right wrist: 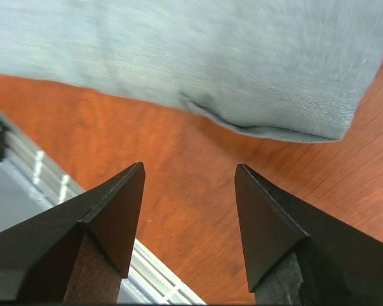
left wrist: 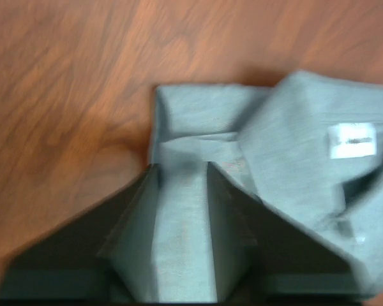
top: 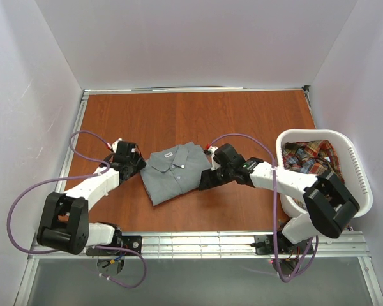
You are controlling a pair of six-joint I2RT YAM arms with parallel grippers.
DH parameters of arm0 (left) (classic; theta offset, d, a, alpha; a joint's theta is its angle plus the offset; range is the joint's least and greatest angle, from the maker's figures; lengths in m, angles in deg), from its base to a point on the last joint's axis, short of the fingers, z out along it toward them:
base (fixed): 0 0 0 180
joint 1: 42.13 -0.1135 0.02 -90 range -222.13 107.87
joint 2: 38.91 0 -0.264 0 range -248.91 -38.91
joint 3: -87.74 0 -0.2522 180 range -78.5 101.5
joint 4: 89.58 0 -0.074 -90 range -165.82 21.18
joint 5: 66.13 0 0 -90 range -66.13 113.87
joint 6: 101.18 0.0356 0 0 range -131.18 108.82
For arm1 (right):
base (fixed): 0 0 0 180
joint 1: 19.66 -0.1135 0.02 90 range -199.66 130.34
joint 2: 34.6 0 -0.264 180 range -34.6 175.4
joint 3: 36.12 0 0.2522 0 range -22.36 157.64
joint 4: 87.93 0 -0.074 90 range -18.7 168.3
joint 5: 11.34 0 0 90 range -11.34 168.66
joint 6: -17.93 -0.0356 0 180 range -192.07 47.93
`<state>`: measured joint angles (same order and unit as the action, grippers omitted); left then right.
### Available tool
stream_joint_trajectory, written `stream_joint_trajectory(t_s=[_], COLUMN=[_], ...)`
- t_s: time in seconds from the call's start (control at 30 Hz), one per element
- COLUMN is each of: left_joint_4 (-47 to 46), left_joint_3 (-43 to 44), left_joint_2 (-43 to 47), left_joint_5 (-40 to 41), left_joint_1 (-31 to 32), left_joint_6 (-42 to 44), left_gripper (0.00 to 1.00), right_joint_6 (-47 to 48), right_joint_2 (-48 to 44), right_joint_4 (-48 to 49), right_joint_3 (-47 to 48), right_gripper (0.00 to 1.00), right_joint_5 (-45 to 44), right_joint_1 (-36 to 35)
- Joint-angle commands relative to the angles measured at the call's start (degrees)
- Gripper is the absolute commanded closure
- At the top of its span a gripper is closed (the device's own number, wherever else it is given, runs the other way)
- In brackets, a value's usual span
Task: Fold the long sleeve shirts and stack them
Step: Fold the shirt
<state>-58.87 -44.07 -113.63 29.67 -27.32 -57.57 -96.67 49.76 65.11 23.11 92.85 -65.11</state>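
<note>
The grey long sleeve shirt lies folded at the middle of the wooden table, collar and white label up. My left gripper is at its left edge; in the left wrist view the gripper is slightly open and empty over the grey shirt, and cloth shows beneath the gap between the fingers. My right gripper is at the shirt's right edge. In the right wrist view it is open and empty, just short of the shirt's hem. The plaid shirt lies crumpled in the basket.
The white slotted laundry basket stands at the right edge of the table, beside the right arm. A metal rail runs along the near table edge and shows in the right wrist view. White walls enclose three sides.
</note>
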Motion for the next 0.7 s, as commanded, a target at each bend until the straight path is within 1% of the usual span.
stream_joint_trajectory(t_s=[0.0, 0.03, 0.07, 0.1, 0.17, 0.2, 0.23, 0.27, 0.3, 0.33, 0.37, 0.4, 0.43, 0.5, 0.53, 0.57, 0.6, 0.63, 0.67], left_joint_4=[3.08, 3.35, 4.14, 4.84, 7.3, 7.48, 6.96, 6.26, 5.03, 1.54, -0.06, -1.64, -3.75, -4.38, -4.12, -3.68, -3.59, -4.37, -4.21], left_joint_3=[4.76, 5.11, 5.81, 6.25, 7.04, 6.7, 6.09, 5.3, 2.77, 1.26, -0.32, -4.16, -5.85, -11.02, -12.97, -14.73, -16.58, -20.34, -21.59], left_joint_2=[4.83, 6.93, 8.78, 12.28, 14.94, 16.87, 17.41, 17.59, 17.15, 16.63, 16.19, 15.66, 15.05, 15.3, 16.52, 17.49, 18.63, 19.77, 22.14], left_joint_5=[0.81, -0.17, -1.4, -3.5, -5.44, -5.71, -8.67, -9.4, -10.54, -12.72, -13.62, -14.5, -14.85, -12.32, -10.91, -10.03, -10.89, -11.68, -12.13], left_joint_1=[-0.39, -0.31, 0.04, 0.48, 2.93, 4.25, 5.66, 8.89, 10.31, 11.37, 12.86, 12.96, 12.97, 12.97, 12.79, 11.75, 10.6, 9.29, 6.66], left_joint_6=[2.36, 2.62, 2.53, 2.27, -0.52, -2.11, -3.86, -7.62, -9.49, -11.16, -14.92, -16.52, -18.1, -21.79, -22.77, -24.26, -25.84, -27.42, -28.13], left_gripper=[0.67, 0.58, 0.41, 0.36, 0.32, 0.32, 0.33, 0.37, 0.4, 0.42, 0.5, 0.52, 0.54, 0.59, 0.6, 0.6, 0.61, 0.61, 0.61], right_joint_6=[0.08, -0.01, -0.18, -0.71, -2.11, -3.6, -4.48, -5.19, -7.02, -8.0, -9.05, -10.19, -11.25, -12.13, -12.49, -12.49, -12.58, -12.84, -13.1], right_joint_2=[-5.51, -6.65, -6.92, -7.19, -7.1, -7.1, -6.49, -6.05, -5.44, -4.04, -3.15, -2.1, 0.17, 2.56, 4.74, 5.72, 6.6, 8.0, 8.63], right_joint_4=[1.59, 1.59, 2.11, 2.55, 4.39, 7.71, 9.31, 11.32, 15.35, 17.91, 20.11, 21.79, 24.5, 26.01, 27.15, 27.6, 27.69, 27.87, 28.13], right_joint_3=[4.35, 4.97, 5.67, 6.72, 7.26, 7.35, 7.26, 7.26, 6.56, 6.04, 5.33, 4.89, 3.84, 2.61, 1.12, 0.5, -0.29, -0.99, -2.39], right_gripper=[0.46, 0.46, 0.45, 0.45, 0.45, 0.45, 0.46, 0.46, 0.47, 0.47, 0.5, 0.5, 0.51, 0.53, 0.53, 0.54, 0.54, 0.54, 0.54], right_joint_5=[1.45, 1.54, 1.8, 2.24, 4.34, 5.22, 6.18, 6.46, 7.33, 7.86, 8.47, 8.65, 8.74, 8.04, 8.13, 8.04, 7.87, 7.6, 7.43], right_joint_1=[0.27, 0.97, 1.41, 2.03, 3.7, 4.31, 4.32, 4.41, 4.41, 4.49, 4.49, 4.41, 4.41, 4.58, 4.58, 4.5, 4.49, 4.49, 4.58])
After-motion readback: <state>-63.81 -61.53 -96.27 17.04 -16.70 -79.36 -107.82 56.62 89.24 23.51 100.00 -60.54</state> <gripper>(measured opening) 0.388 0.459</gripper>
